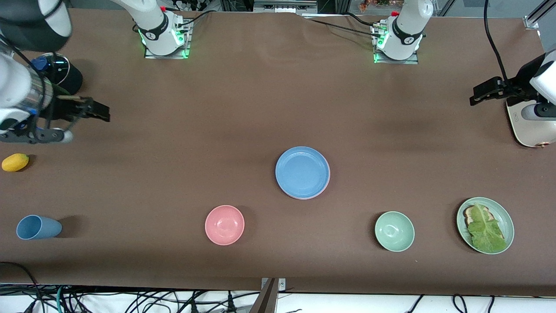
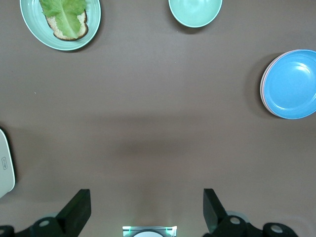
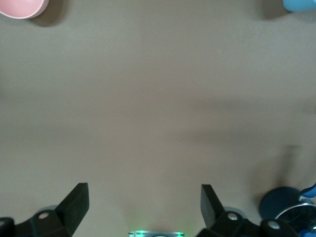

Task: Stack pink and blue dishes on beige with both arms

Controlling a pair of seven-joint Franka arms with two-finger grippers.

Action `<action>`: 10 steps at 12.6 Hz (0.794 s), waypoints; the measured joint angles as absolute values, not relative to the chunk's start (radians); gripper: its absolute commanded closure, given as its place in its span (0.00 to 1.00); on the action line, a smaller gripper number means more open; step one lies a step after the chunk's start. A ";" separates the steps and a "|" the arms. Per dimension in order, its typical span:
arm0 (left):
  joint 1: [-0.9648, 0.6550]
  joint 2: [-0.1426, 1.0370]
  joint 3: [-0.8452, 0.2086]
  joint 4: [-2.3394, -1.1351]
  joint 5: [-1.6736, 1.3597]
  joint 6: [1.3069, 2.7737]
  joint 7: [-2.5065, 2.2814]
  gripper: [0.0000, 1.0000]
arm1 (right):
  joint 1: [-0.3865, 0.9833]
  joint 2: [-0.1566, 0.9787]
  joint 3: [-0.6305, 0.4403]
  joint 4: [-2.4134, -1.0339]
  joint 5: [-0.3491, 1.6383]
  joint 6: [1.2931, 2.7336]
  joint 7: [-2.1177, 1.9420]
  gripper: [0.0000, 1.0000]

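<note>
The blue dish [image 1: 302,172] lies on top of a stack in the middle of the table, and the left wrist view shows it too [image 2: 291,84]. A thin pink edge [image 1: 304,198] shows under it. The beige plate is hidden. My left gripper [image 1: 477,94] hangs open and empty over the left arm's end of the table, with its fingers wide apart [image 2: 145,197]. Over the right arm's end, my right gripper [image 1: 99,112] is also open and empty [image 3: 144,193].
A pink bowl [image 1: 224,224], a green bowl [image 1: 394,231] and a green plate [image 1: 501,215] with lettuce on bread sit nearer the camera. A blue cup [image 1: 38,227] lies on its side near a yellow fruit [image 1: 15,162]. A white appliance [image 1: 527,130] stands under the left hand.
</note>
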State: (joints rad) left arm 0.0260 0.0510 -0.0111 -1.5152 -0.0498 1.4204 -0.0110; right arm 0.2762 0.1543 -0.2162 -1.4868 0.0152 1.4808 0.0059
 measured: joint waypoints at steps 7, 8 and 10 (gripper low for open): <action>0.024 0.051 -0.012 -1.515 -0.050 1.422 -0.011 0.00 | 0.017 0.121 -0.059 -1.536 0.060 1.580 0.038 0.00; 0.024 0.051 -0.012 -1.515 -0.050 1.422 -0.011 0.00 | -0.002 0.099 -0.060 -1.562 0.064 1.579 0.038 0.00; 0.023 0.051 -0.012 -1.515 -0.050 1.422 -0.011 0.00 | -0.018 0.029 -0.062 -1.628 0.064 1.577 0.038 0.00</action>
State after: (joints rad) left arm 0.0235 0.0510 -0.0123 -1.5152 -0.0498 1.4221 -0.0110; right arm -0.0184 0.0294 -0.0618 -1.6285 0.0640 1.5765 0.0379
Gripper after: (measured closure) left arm 0.000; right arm 0.000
